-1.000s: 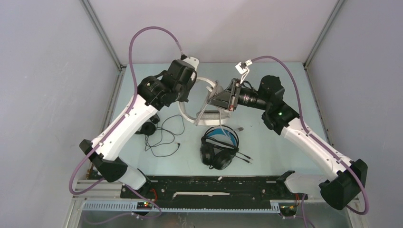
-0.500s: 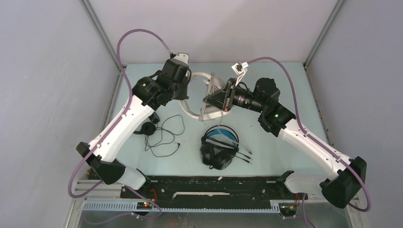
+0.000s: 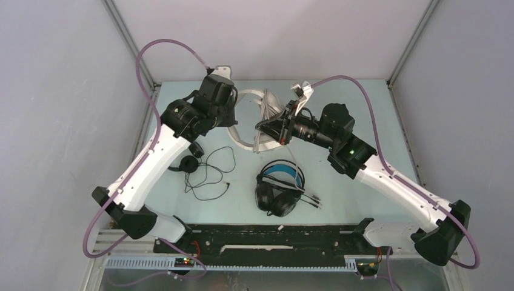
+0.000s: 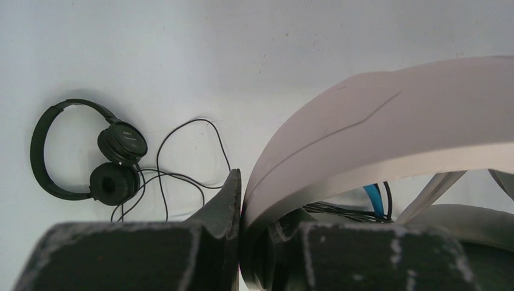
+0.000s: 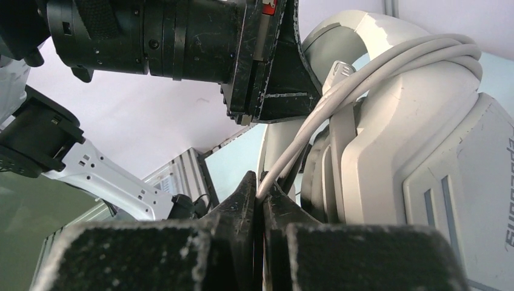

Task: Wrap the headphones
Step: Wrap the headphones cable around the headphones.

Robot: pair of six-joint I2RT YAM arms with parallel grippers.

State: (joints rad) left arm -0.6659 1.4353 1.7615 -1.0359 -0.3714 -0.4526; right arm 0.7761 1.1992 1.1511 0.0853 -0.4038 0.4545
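The big white-grey headphones (image 3: 245,121) hang in the air between my two arms at the back of the table. My left gripper (image 3: 233,124) is shut on their headband (image 4: 376,127). My right gripper (image 3: 262,126) is shut on their white cord (image 5: 339,91), which is looped around the earcup (image 5: 436,157). The bulky black headphones with the blue-lined headband (image 3: 279,188) lie on the table in front, cord beside them. The small thin black headphones (image 3: 188,162) lie at the left with a loose tangled cord (image 3: 212,173); they also show in the left wrist view (image 4: 91,151).
Grey enclosure walls stand on the left, right and back. A black rail (image 3: 273,236) runs along the near table edge between the arm bases. Purple cables (image 3: 163,48) arch above both arms.
Both arms have moved toward the back left, carrying the white-grey headphones with them. The two black headsets have not moved.
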